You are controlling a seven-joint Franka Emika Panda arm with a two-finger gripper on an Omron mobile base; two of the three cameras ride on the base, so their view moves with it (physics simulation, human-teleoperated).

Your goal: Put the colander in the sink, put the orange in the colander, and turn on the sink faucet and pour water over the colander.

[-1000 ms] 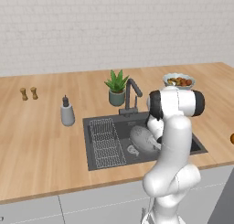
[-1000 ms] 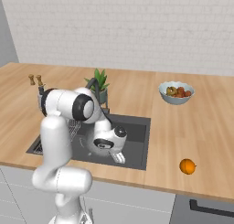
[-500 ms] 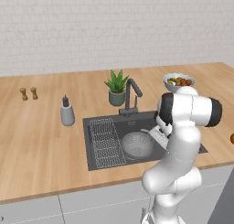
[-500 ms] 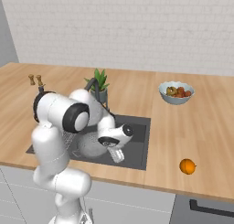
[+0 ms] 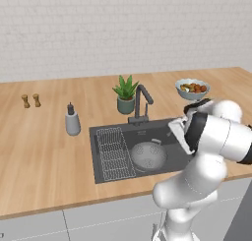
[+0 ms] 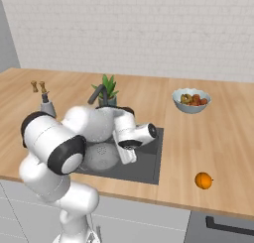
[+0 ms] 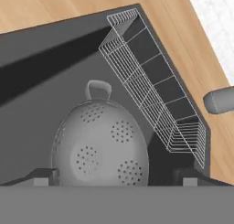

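The grey perforated colander point(image 5: 147, 154) lies in the dark sink point(image 5: 162, 129), beside the wire grid; its loop handle point(image 7: 99, 88) points toward the far wall. My gripper point(image 6: 128, 155) hangs open above the sink's right half, clear of the colander point(image 7: 100, 145), with both fingertips point(image 7: 42, 174) spread wide and nothing between them. The orange point(image 6: 203, 180) rests on the counter right of the sink point(image 6: 149, 163), near the front edge. The angular faucet point(image 5: 142, 103) stands behind the basin, with no water running.
A flat wire grid point(image 5: 115, 153) fills the sink's left part. A pale fruit bowl point(image 5: 193, 89) sits at the back right, a potted plant point(image 5: 126, 95) beside the faucet, a soap bottle point(image 5: 73, 122) left of the sink, and two small shakers point(image 5: 30, 101) far left.
The hand has let go of the colander, risen out of the basin and swung right. The colander now lies alone on the sink floor.
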